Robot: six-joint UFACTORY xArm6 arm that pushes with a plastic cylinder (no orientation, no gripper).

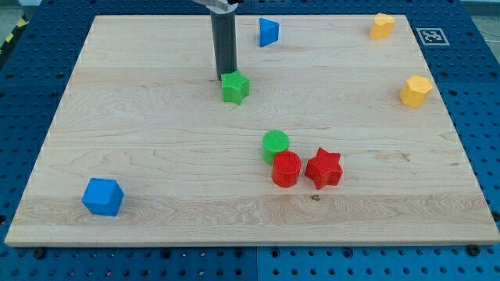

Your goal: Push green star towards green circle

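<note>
The green star (pixel 235 87) lies on the wooden board (pixel 156 140) toward the view's top. My tip (pixel 225 77) touches its upper-left edge; it is a bare rod and holds nothing. The green circle (pixel 275 145) sits well apart, toward the view's bottom right, touching a red circle (pixel 286 169) beside a red star (pixel 323 168). The board rests on a blue perforated table (pixel 476 94).

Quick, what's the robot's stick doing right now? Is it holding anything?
My tip: no end effector to open or close, holding nothing; it sits right at the green star, on its upper-left side, opposite the green circle.

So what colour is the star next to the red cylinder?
Red. The red star shows in the camera view, on the view's right of the red cylinder.
</note>
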